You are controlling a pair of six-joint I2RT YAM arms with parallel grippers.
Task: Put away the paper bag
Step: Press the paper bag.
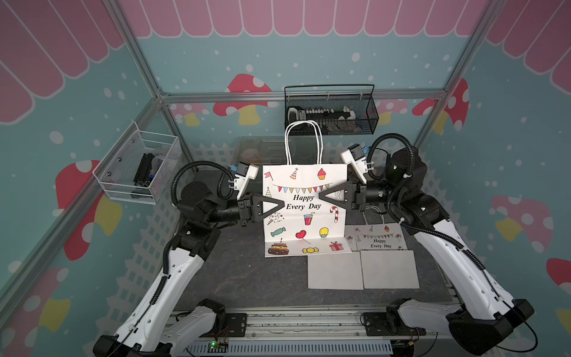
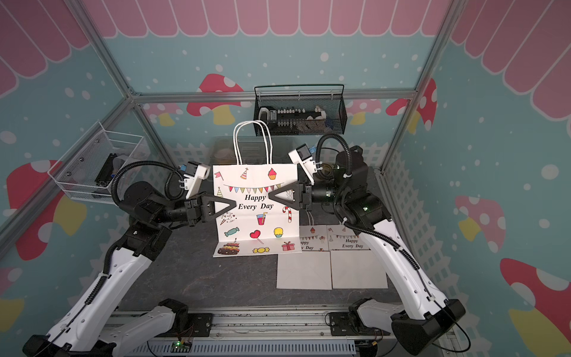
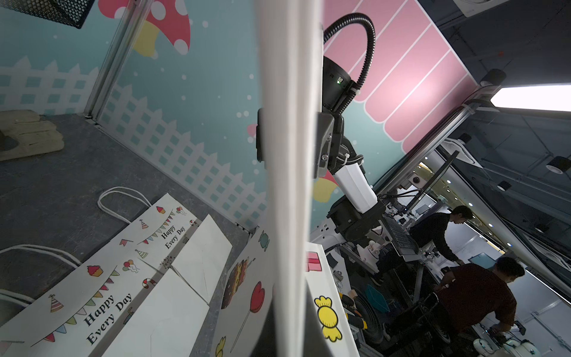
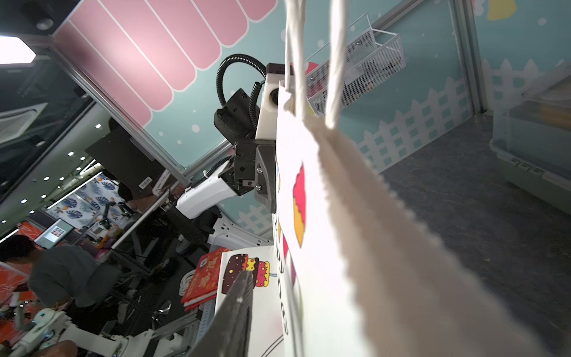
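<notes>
A white paper bag (image 1: 304,213) (image 2: 256,216), printed "Happy Every Day", is held upright and flattened in the air above the middle of the table, its rope handles (image 1: 304,139) pointing up. Its bottom flap (image 1: 309,248) is folded forward above the dark tabletop. My left gripper (image 1: 282,204) (image 2: 235,204) is shut on the bag's left edge; the left wrist view shows the bag (image 3: 287,185) edge-on between the jaws. My right gripper (image 1: 320,195) (image 2: 269,195) reaches over the right edge. In the right wrist view one of its fingers (image 4: 238,309) stands apart from the bag's face (image 4: 309,247), so it is open.
Two folded bags (image 1: 335,270) (image 1: 389,267) lie flat on the table at the front right. A black mesh basket (image 1: 330,123) hangs on the back wall and a white wire basket (image 1: 139,167) on the left wall. A clear plastic box (image 1: 256,151) sits behind the bag.
</notes>
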